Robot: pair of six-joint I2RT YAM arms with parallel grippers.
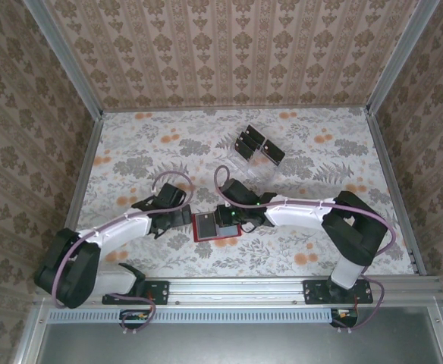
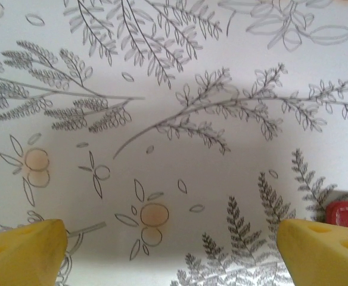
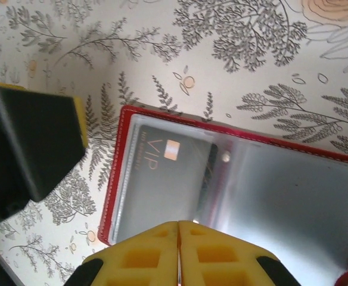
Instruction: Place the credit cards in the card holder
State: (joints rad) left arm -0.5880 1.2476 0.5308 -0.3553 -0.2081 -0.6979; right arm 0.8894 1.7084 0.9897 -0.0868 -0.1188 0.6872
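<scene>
The red card holder (image 3: 111, 179) lies open on the flowered table, its clear pockets facing up. One dark credit card (image 3: 162, 173), printed VIP with a small pale chip, sits inside the left pocket. My right gripper (image 3: 179, 232) hangs just above the holder, its yellow pads pressed together and nothing visible between them. From above, the card holder (image 1: 205, 227) lies between both arms, with the right gripper (image 1: 221, 220) over it. My left gripper (image 1: 174, 221) rests just left of the holder, open wide over bare cloth. More black credit cards (image 1: 250, 140) stand in a clear tray.
The clear plastic tray (image 1: 256, 158) sits behind the holder toward the back middle. In the right wrist view, a black and yellow finger (image 3: 31, 143) of the left gripper is close to the holder's left edge. Patterned walls enclose the table.
</scene>
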